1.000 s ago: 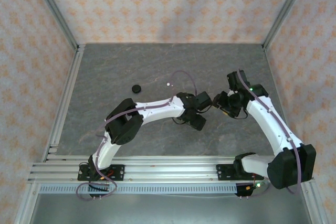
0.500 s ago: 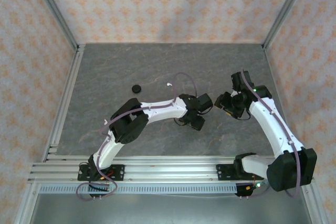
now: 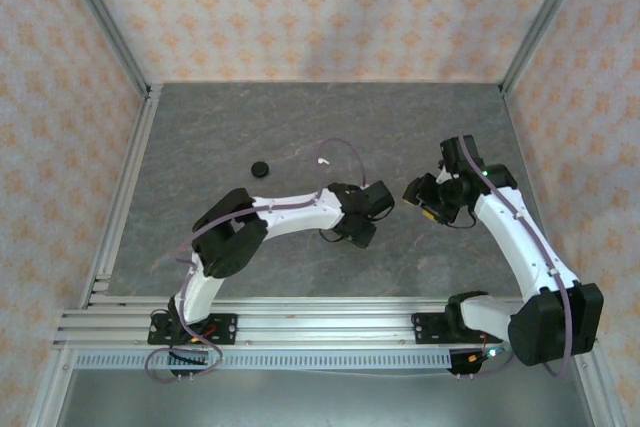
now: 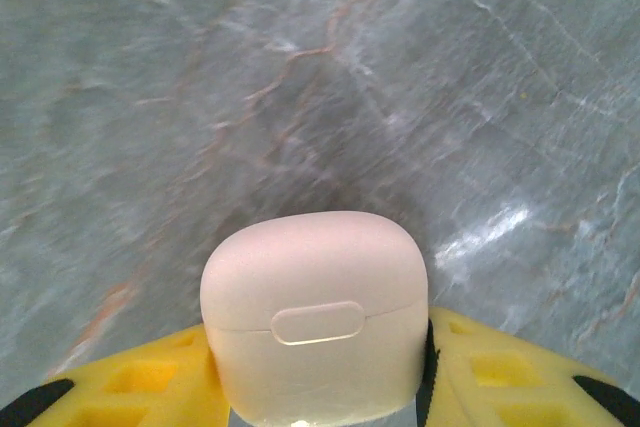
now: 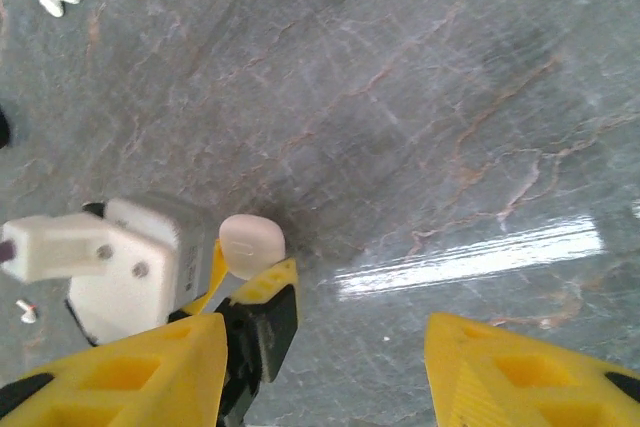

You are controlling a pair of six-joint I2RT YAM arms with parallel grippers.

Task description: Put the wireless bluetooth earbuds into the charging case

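In the left tool (image 4: 320,379), a clamped white case (image 4: 315,312) (lid shut), right tool (image 5: 330,377) spread, white earbud (image 5: 58,2) well apart.

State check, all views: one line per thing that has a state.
Rounded white plastic pebble-like case: lid shut, clamped.
Left gripper: shut on the case.
Right gripper: open, empty.
Tiny white plastic earbud: loose on table.
Round black puck: on table, untouched.

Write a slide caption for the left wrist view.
Left gripper holds the closed white charging case between its yellow fingers, grey marbled table beyond.
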